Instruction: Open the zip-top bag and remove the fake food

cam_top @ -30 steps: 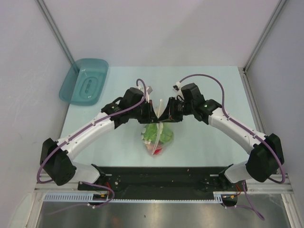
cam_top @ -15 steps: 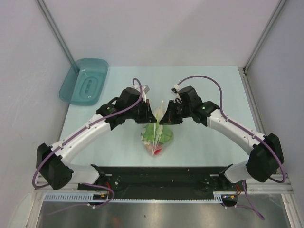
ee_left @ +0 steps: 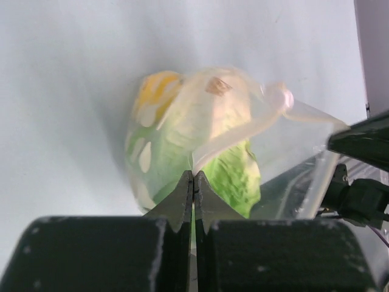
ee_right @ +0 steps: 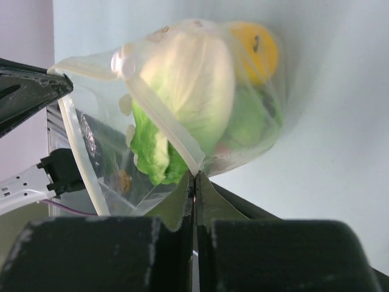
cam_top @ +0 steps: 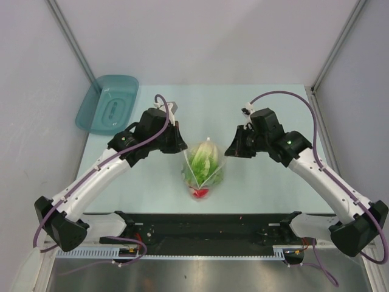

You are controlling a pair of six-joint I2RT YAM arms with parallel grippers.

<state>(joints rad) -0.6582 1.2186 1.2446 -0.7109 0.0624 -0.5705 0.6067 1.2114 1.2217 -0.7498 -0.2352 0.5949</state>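
Observation:
The zip-top bag [cam_top: 211, 177] stands in the middle of the table, its mouth stretched open between my two grippers. My left gripper [cam_top: 184, 149] is shut on the bag's left lip [ee_left: 209, 152], and my right gripper [cam_top: 227, 152] is shut on the right lip [ee_right: 176, 143]. The fake food is inside: a pale green lettuce leaf [cam_top: 202, 158] fills the mouth, a yellow-orange fruit [ee_right: 255, 52] sits deeper beside it, and a red piece [cam_top: 199, 193] lies at the near bottom. In the left wrist view the lettuce [ee_left: 234, 179] and the fruit [ee_left: 155, 91] show through the dotted plastic.
A teal tray [cam_top: 97, 100] leans against the wall at the back left corner. Grey walls close in the table on the left, back and right. The black base rail [cam_top: 206, 222] runs along the near edge just in front of the bag.
Both grippers have drawn apart, left one leftward and right one rightward, each holding a lip. The bag's mouth has spread wide and the lettuce now shows from above.

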